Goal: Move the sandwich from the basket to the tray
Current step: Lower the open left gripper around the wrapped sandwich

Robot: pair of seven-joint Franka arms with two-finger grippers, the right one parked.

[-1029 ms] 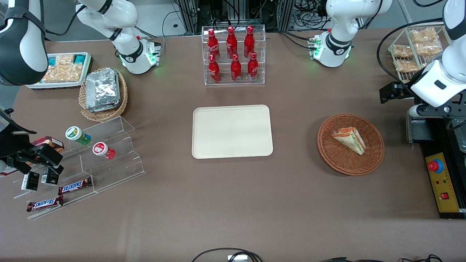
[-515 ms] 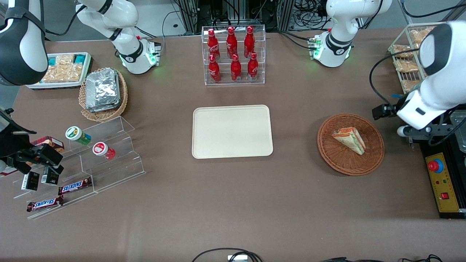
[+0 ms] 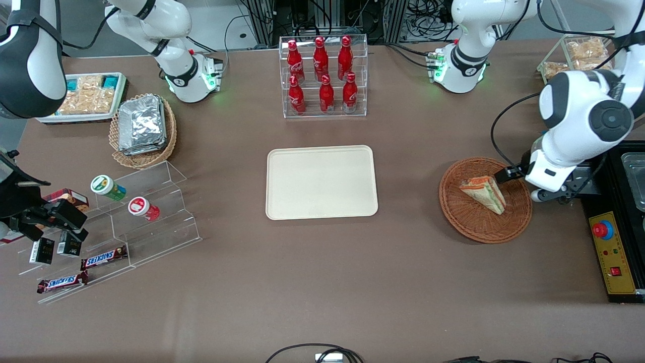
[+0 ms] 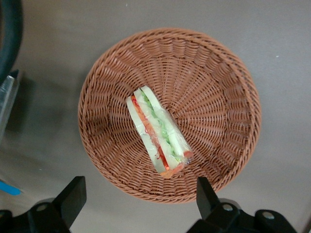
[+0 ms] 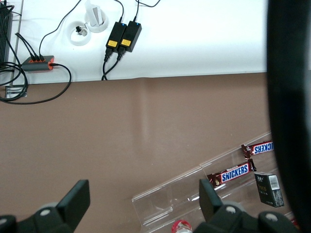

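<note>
Brown bench (image 3: 322, 282) carries everything you're working w/. Your sandwich (image 3: 484, 194) lies on its side in the reddish wicker basket (image 3: 466, 224), toward the working arm's end of the bench; in the left wrist view the sandwich (image 4: 158, 137) sits roughly mid-basket (image 4: 214, 77), wrap intact, filling layers showing along its edge.

Your pincer (image 4: 138, 199) hangs above the basket's rim, wide open, nothing held: both fingers (image 4: 73, 194) are spread well apart w/ the sandwich showing between them but lower down, not touched. In the front view the pincer (image 3: 546, 194) is mostly hidden by the arm's white wrist, just at the basket's edge nearest the working arm's end.

Cream tray (image 3: 282, 201) lies flat mid-bench, bare, well apart from the basket, toward the parked arm.

Other stuff you'll see:
- clear rack of red bottles (image 3: 322, 75), farther from the front camera than the tray
- tan wicker basket w/ foil packets (image 3: 142, 126), toward the parked arm's end
- clear stepped stand (image 3: 151, 212) w/ two small cups & Snickers bars (image 3: 103, 258), nearer the camera than the foil packets
- red e-stop button (image 3: 602, 230) on a yellow panel, beside the basket at the working arm's end
</note>
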